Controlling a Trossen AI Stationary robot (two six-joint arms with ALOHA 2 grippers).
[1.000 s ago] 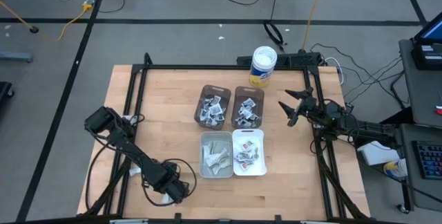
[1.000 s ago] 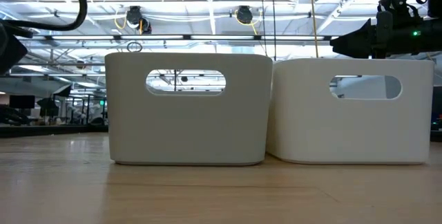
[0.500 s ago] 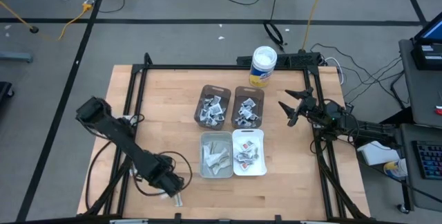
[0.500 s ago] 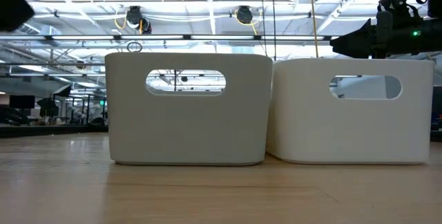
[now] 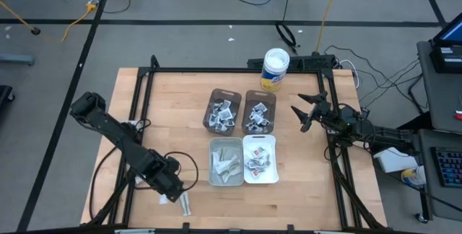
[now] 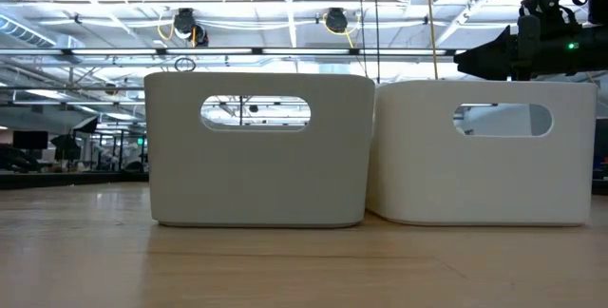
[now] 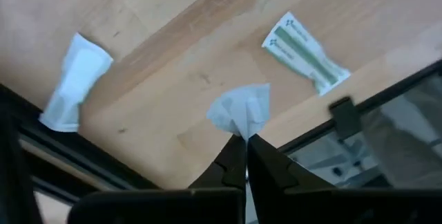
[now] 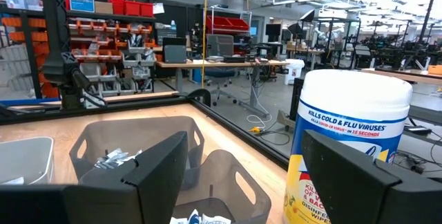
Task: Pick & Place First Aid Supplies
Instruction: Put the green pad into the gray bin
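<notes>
Wooden surface point(image 5: 166, 118) with four bins grouped at its centre: two dark bins point(image 5: 222, 110) side by side toward the far edge, a grey bin point(image 5: 226, 162) and a white bin point(image 5: 260, 159) side by side toward the near edge. All four hold small sealed packets point(image 5: 254, 116); the grey one has longer pale strips. A white tub point(image 5: 275, 69) with a yellow label stands at the far edge, just behind the dark bins.

The left hand point(image 5: 162, 186) is low over the surface near the near-left corner, close to the near edge. In the left wrist view its fingers point(image 7: 231, 163) are pressed together, pinching a crumpled white packet point(image 7: 239, 110) by its edge, the packet sticking out beyond the tips above the wood. Two more packets lie flat on the surface nearby: a pale one point(image 7: 74, 81) against the black frame rail, and one with green print point(image 7: 304, 51) a little apart.

The right hand point(image 5: 302, 113) hangs near the right edge, beside the dark bins, its fingers point(image 8: 141, 172) spread wide and holding nothing; its wrist view looks past them at the tub and the bins.

In the low view only the grey and white bins' walls show.
</notes>
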